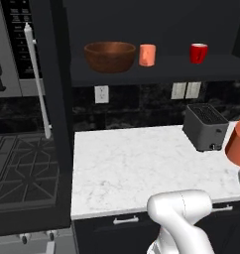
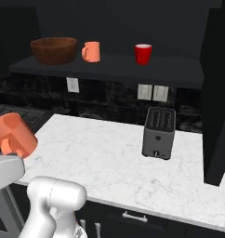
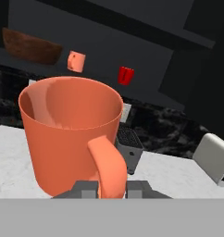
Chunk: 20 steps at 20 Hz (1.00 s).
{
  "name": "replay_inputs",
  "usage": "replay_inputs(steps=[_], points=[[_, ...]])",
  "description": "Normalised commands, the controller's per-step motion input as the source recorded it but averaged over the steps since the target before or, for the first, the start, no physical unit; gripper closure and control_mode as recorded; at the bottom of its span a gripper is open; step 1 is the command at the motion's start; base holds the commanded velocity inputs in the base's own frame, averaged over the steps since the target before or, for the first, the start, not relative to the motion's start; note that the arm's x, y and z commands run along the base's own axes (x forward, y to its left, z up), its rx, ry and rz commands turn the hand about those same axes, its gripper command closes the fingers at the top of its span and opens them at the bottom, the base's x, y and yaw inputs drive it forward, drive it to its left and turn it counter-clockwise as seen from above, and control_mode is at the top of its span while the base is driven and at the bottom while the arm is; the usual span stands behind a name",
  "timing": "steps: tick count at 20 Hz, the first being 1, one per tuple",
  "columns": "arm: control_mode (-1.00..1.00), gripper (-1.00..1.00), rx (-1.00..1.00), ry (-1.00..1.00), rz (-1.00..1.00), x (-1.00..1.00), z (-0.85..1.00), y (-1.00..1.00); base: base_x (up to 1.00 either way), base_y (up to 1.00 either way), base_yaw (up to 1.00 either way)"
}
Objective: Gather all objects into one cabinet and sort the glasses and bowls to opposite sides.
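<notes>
The end effector point(image 3: 111, 189) is closed on the handle of the orange mug point(image 3: 72, 134) and holds it above the bench point(image 1: 142, 163), so this mug is not yet in the cabinet point(image 1: 156, 69). Far ahead of the end effector and higher, the shelf already carries the wooden bowl point(image 1: 110, 55), with the salmon cup point(image 1: 147, 55) just beside it and the red mug point(image 1: 198, 53) well apart from them. To my judgement most of the gathering is done; the held mug must go up near the two cups, away from the bowl.
</notes>
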Motion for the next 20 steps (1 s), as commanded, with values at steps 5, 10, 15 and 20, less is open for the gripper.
replay_inputs(steps=[5,10,15,20], points=[[1.00,1.00,0.00,0.00,0.00,0.00,0.00,0.00,0.03,0.00,-0.02],[1.00,1.00,0.00,0.00,0.00,0.00,0.00,0.00,-0.07,0.00,0.00],[-1.00,1.00,0.00,0.19,-0.01,0.00,-0.06,0.00,-0.14,-0.06,0.00],[-1.00,1.00,0.16,0.50,-0.18,0.21,0.25,-0.03,0.00,0.00,0.00]])
